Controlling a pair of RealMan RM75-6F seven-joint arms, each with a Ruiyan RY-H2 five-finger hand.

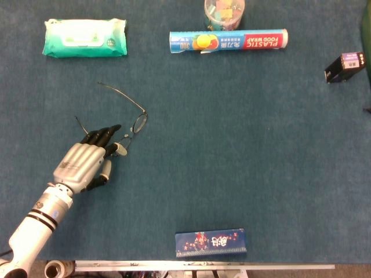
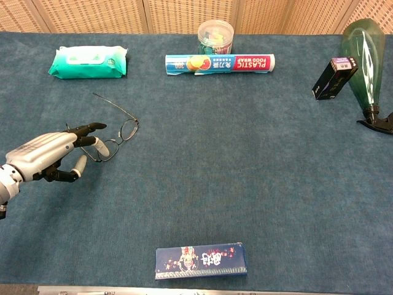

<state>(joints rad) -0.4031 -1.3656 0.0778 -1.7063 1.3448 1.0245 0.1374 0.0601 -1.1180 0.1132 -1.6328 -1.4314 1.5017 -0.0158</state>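
The left hand [image 1: 87, 163] lies low over the blue counter [image 1: 243, 133] toward its left side, palm down, with its dark fingers [image 1: 107, 134] stretched forward and slightly apart. Its fingertips sit at the near lens of a pair of thin wire glasses [image 1: 130, 124], and the pale thumb reaches in beside that lens; whether the hand actually pinches the frame or only touches it cannot be told from either view. The glasses lie unfolded, one long arm slanting away toward the back left, the other lens free just beyond the fingertips. The chest view shows the same hand [image 2: 46, 153] with fingers extended over the frame of the glasses [image 2: 120, 132]. The right hand shows in neither view. Along the far edge lie a green pack of wipes [image 1: 84, 37] at the left, a roll of plastic wrap [image 1: 229, 41] in the middle, and a clear tub [image 1: 224, 13] just behind the roll. A small dark box [image 1: 345, 66] stands at the far right, with a green spray bottle [image 2: 365, 46] beside it. A blue box [image 1: 210, 242] lies at the near edge, well apart from the hand.
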